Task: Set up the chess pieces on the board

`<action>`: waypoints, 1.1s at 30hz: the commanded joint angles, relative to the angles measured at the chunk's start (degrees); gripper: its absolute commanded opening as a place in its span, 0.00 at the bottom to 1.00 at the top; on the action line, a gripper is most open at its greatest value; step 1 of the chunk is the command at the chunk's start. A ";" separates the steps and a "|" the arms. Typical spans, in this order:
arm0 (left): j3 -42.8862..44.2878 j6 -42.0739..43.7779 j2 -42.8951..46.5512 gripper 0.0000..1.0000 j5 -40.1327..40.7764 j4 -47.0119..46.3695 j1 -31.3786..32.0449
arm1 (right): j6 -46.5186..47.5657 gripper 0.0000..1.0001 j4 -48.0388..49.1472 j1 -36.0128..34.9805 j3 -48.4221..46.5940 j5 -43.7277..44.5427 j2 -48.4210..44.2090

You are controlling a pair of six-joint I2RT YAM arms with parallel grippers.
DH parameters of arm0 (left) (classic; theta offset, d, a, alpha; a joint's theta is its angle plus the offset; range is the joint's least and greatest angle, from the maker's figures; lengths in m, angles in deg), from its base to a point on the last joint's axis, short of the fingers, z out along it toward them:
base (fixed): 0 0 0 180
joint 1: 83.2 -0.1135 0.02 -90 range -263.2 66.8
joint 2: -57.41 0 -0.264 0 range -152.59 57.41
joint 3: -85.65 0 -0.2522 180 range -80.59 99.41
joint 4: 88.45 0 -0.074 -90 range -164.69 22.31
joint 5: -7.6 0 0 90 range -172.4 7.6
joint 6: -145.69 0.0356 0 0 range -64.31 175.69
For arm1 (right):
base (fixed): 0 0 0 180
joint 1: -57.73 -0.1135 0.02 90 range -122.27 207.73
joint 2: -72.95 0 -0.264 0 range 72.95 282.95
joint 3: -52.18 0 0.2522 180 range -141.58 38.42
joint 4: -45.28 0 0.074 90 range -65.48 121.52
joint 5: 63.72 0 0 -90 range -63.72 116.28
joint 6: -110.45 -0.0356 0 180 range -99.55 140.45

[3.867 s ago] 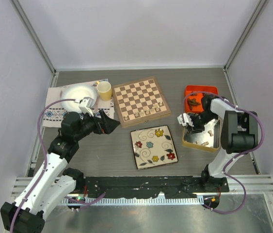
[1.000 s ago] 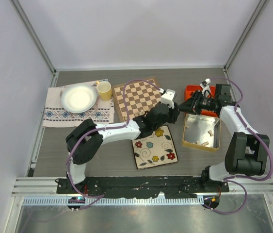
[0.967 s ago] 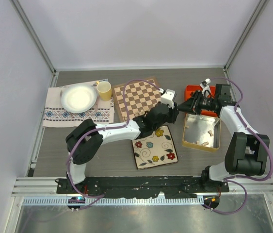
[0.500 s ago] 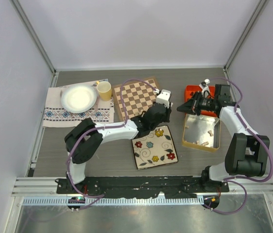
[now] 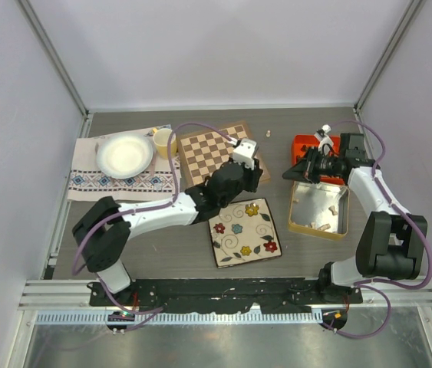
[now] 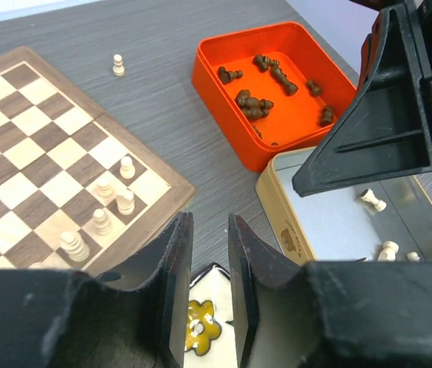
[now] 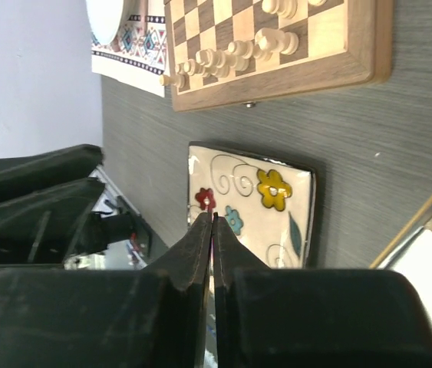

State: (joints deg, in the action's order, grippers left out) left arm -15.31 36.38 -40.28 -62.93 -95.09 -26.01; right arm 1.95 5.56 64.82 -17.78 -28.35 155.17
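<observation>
Top external view has my left arm stretched across to the near right corner of the board (image 5: pixel 204 149), while my right arm bends in over the orange tray (image 6: pixel 300 54) at the table's right side. My left gripper (image 6: pixel 209 222) hangs in the air just off that board corner, above the edge of the floral plate (image 5: pixel 242 230). Its jaws are parted by a narrow gap with nothing between them. My right gripper (image 7: pixel 213 217) is closed tight, finger against finger, and holds nothing; it hovers beside the far corner of the metal tin (image 6: pixel 338 222). Several pale chess pieces (image 6: pixel 116 203) stand on the board's squares along its near edge, bunched toward the right corner. One pale pawn (image 6: pixel 118 65) stands alone on the bare table beyond the board. The dark pieces (image 6: pixel 254 103) lie in a loose heap in the orange tray, and a few more pale ones (image 6: pixel 373 201) lie on the floor of the tin. Left of the board sit a yellow cup (image 5: pixel 163 139) and a white plate (image 5: pixel 123 156) on a patterned cloth (image 5: pixel 150 182).
</observation>
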 commanded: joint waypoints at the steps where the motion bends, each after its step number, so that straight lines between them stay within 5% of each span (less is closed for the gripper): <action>1: -2.78 2.34 7.41 0.31 0.05 -1.14 -1.03 | 8.21 0.11 -1.64 0.03 -4.70 4.52 -0.83; 4: -5.24 2.70 11.71 0.43 -0.13 0.71 -1.73 | 13.22 0.14 -2.61 0.03 -7.06 8.22 -0.31; 9: -8.41 2.96 18.75 0.75 -1.27 6.76 -3.66 | 21.63 0.26 -4.36 -1.46 -13.91 15.68 3.73; 14: -10.96 3.58 27.10 0.95 -1.62 14.76 -5.07 | 29.39 0.36 -7.26 -6.03 -24.02 26.49 14.69; 24: -15.35 7.00 46.78 1.00 0.83 38.49 -7.09 | 30.98 0.42 -10.78 -14.73 -50.30 41.70 36.07; 33: -15.88 14.82 54.88 1.00 9.89 50.99 -7.88 | 28.61 0.43 -14.38 -16.85 -72.18 47.68 51.72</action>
State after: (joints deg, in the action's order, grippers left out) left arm -30.52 46.02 12.68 -58.17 -50.37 -33.46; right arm 31.21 -7.60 48.23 -81.91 14.79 204.13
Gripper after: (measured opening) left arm 0.994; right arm 0.429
